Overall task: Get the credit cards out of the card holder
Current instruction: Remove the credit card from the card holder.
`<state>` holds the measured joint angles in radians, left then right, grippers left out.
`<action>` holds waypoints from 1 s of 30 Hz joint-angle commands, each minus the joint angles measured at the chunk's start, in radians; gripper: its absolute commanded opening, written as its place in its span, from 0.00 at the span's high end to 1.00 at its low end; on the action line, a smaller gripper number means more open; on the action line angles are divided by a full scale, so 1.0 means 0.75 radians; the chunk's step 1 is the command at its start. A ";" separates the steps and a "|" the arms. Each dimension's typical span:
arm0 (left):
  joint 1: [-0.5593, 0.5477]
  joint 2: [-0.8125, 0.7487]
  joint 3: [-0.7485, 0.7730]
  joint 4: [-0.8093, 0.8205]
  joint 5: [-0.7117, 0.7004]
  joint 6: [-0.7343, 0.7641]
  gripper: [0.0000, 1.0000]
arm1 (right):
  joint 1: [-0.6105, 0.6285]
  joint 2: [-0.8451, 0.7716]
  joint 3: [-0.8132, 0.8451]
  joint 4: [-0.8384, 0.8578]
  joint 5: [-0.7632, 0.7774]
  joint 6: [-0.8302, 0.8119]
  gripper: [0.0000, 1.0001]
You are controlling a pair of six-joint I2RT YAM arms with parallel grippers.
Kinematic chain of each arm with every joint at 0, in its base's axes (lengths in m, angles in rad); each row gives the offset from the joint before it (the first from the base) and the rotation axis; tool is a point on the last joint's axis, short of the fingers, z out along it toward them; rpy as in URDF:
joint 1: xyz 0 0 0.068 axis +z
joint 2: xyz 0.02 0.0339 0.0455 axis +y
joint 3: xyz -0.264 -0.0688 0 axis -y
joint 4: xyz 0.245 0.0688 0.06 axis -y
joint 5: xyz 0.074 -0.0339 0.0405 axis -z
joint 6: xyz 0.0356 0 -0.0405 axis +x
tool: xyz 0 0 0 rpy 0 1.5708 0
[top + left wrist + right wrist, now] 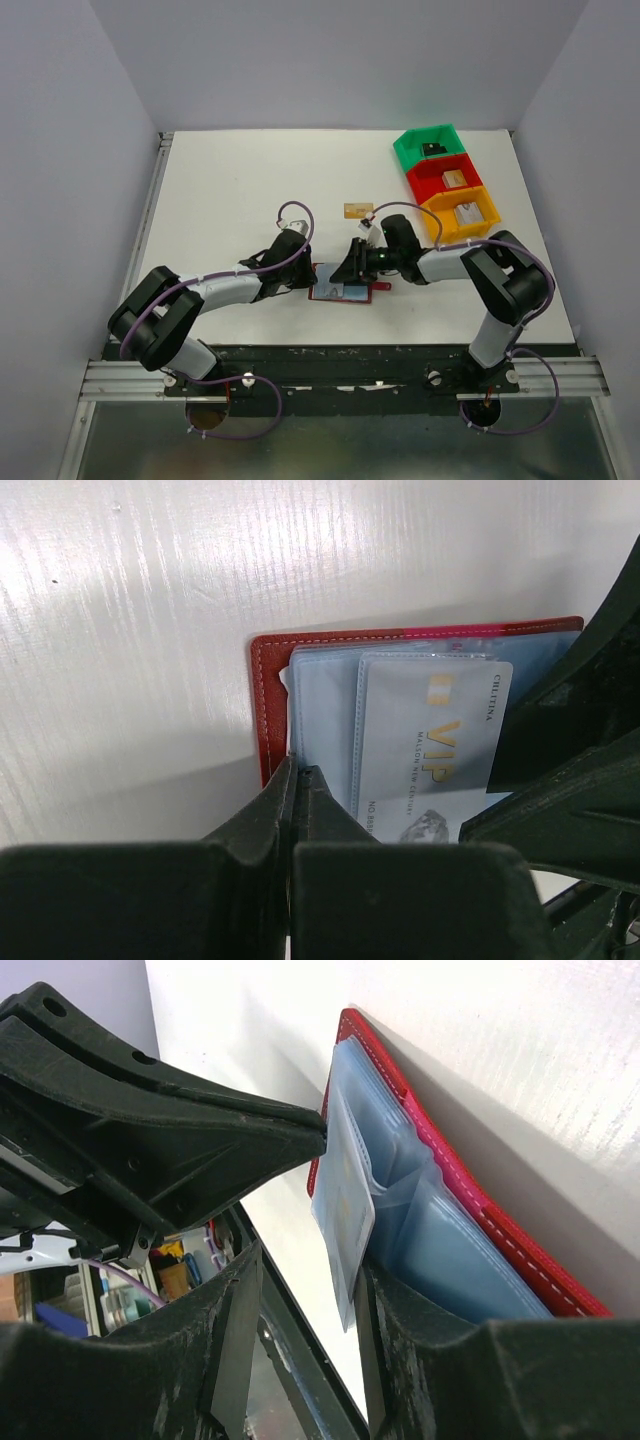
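Nearest the left wrist lens: the left gripper (298, 780), black two-finger pincer. It is fully closed, with its tips on the left border of the small dark red leather-like bifold card holder (262, 700). I cannot tell whether a clear sleeve edge is caught between the tips.

The card holder lies open and flat, close to the middle of the near edge of the white table (230, 180). A silver-grey plastic card with gold "VIP" lettering (430, 740) sits inside a pale blue sleeve.

The right gripper (305, 1300) is about half open. A sleeve leaf holding a card hangs between its fingers, and I see no clamp on it.

A gold-tan card (356, 210) lies loose on the table, farther from the near edge.

At the far right corner sits a row of plastic bins: green (432, 148), red (446, 178), orange (462, 212).

Risks, my judgement:
- The right fingers may close on sleeve and card together, so the whole holder lifts.
- The left hold is only at the border, so a pull could slide or pivot the holder.
- The two pincers are nearly touching, so a small misalignment could knock them together.
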<state>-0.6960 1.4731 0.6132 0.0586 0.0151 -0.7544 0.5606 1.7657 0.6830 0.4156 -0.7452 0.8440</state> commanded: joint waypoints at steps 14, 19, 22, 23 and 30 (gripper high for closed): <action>-0.001 0.038 -0.012 -0.109 -0.067 -0.013 1.00 | -0.036 -0.057 -0.070 0.096 -0.004 0.034 0.54; -0.001 0.036 -0.016 -0.109 -0.069 -0.017 1.00 | -0.050 -0.068 -0.088 0.129 -0.015 0.055 0.56; 0.001 0.036 -0.018 -0.105 -0.067 -0.015 1.00 | -0.054 -0.070 -0.097 0.160 -0.025 0.065 0.56; -0.001 0.036 -0.018 -0.097 -0.063 -0.011 1.00 | -0.058 -0.066 -0.095 0.164 -0.031 0.069 0.56; -0.003 0.048 -0.024 0.004 0.033 0.016 1.00 | -0.054 0.000 -0.078 0.223 -0.064 0.108 0.54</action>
<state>-0.6960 1.4773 0.6132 0.0666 0.0120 -0.7689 0.5232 1.7393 0.6262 0.5175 -0.7578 0.9016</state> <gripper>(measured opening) 0.025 0.458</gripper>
